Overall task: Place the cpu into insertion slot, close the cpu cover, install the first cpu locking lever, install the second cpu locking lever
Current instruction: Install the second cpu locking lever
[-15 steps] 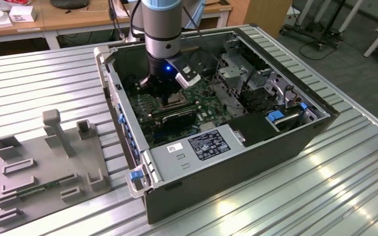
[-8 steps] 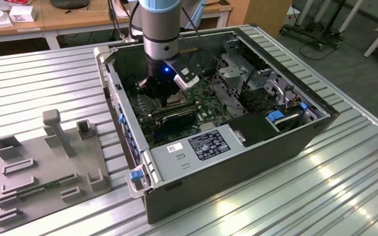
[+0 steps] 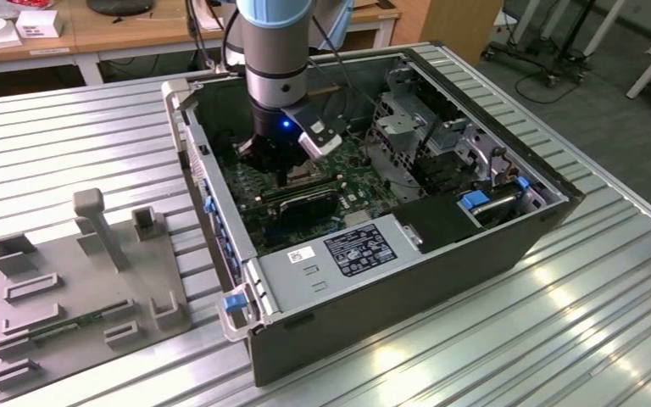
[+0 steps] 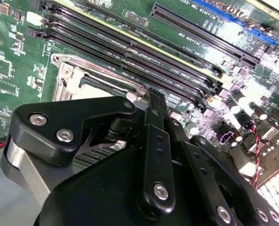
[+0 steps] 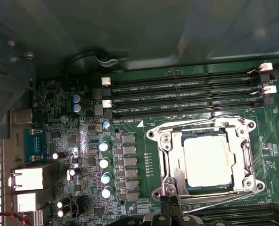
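1. Gripper (image 3: 292, 174) hangs on the arm (image 3: 280, 51) inside the open computer case (image 3: 416, 280), low over the green circuit board (image 3: 354, 182), as the exterior view shows.
2. Its black linkage and fingers (image 4: 153, 122) take up the near part of the second wrist view, pointing down at the edge of the insertion slot (image 4: 66, 77); the tips are shut together, and no object shows between them.
3. In the first wrist view the cpu (image 5: 208, 162), a pale silvery square, lies flat inside the insertion slot (image 5: 165, 162), seated level within the socket's metal rim.
4. The cpu cover (image 5: 175, 148), a thin silvery frame, lies down flat around the chip, its cut-out middle leaving the chip's top exposed.
5. A thin metal lever (image 5: 215, 198) runs along the socket edge nearest the gripper, just beside the fingertip (image 5: 170, 209) seen in the first wrist view; whether it is latched cannot be told.
6. Long narrow black memory slots (image 5: 182, 99) with white end clips run just beyond the socket's far side, parallel to it.
7. Small silvery capacitors (image 5: 104, 162) stand in a row beside the socket.
8. In the exterior view the case rests on a ribbed metal table (image 3: 597, 322), and a grey fixture plate (image 3: 77, 297) with upright blocks lies well apart on the exterior view's left.
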